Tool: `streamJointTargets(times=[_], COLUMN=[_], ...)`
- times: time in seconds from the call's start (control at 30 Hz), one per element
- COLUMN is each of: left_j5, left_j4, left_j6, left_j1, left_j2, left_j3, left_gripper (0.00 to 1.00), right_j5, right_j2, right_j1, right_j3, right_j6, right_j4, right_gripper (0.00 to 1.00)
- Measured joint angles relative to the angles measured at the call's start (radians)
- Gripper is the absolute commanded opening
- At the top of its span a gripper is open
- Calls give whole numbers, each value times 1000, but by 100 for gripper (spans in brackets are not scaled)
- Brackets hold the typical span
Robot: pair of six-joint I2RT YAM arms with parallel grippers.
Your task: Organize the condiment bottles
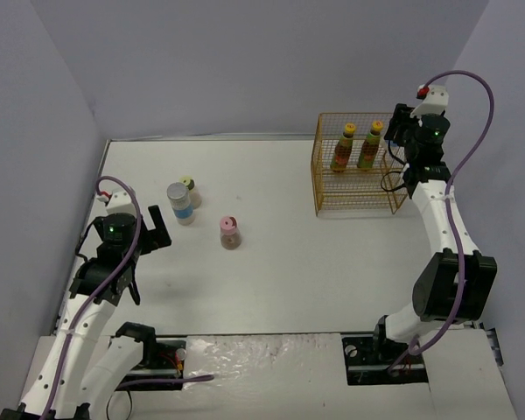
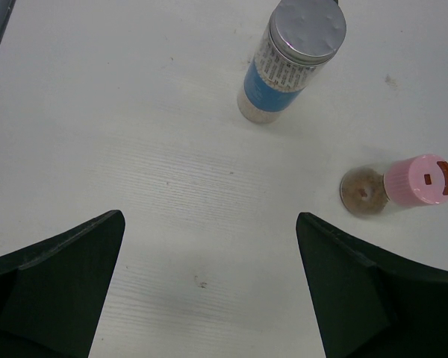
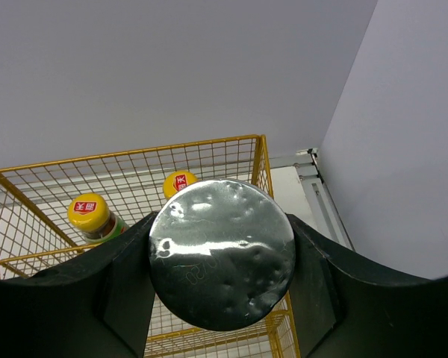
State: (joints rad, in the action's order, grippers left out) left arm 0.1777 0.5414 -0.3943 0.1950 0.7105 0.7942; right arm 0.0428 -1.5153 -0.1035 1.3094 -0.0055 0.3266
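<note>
My right gripper [image 3: 221, 257] is shut on a silver-lidded bottle [image 3: 221, 252] and holds it above the right end of the yellow wire basket [image 1: 328, 188]; from above the gripper [image 1: 401, 144] hides that bottle. Two tall yellow-capped bottles [image 1: 343, 147] [image 1: 370, 144] stand in the basket, also seen in the right wrist view [image 3: 89, 215] [image 3: 179, 182]. On the table stand a silver-lidded blue-label bottle [image 1: 180, 202] [image 2: 290, 60], a yellow-green-capped bottle [image 1: 190, 188] behind it, and a pink-capped bottle [image 1: 230, 232] [image 2: 403, 186]. My left gripper [image 1: 149, 229] [image 2: 209, 287] is open and empty, short of them.
The basket stands at the table's far right, near the right wall. Grey walls close in the table at the left, back and right. The arm bases sit at the near edge.
</note>
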Motion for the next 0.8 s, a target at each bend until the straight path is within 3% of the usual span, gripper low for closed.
streamJointTargets(times=[0.4,0.8], left_j5=[-6,-20], left_j4=[0,0], left_j6=[0,0], left_j1=[0,0], left_j2=[7,14], left_j3=[-3,-4], left_gripper=[97,97], right_j5=[13,-2], right_j2=[-54,3], right_j1=[-9,-9], right_j3=[-3,-85], right_j6=[2,4], right_j4=[83,103], right_gripper=[0,0])
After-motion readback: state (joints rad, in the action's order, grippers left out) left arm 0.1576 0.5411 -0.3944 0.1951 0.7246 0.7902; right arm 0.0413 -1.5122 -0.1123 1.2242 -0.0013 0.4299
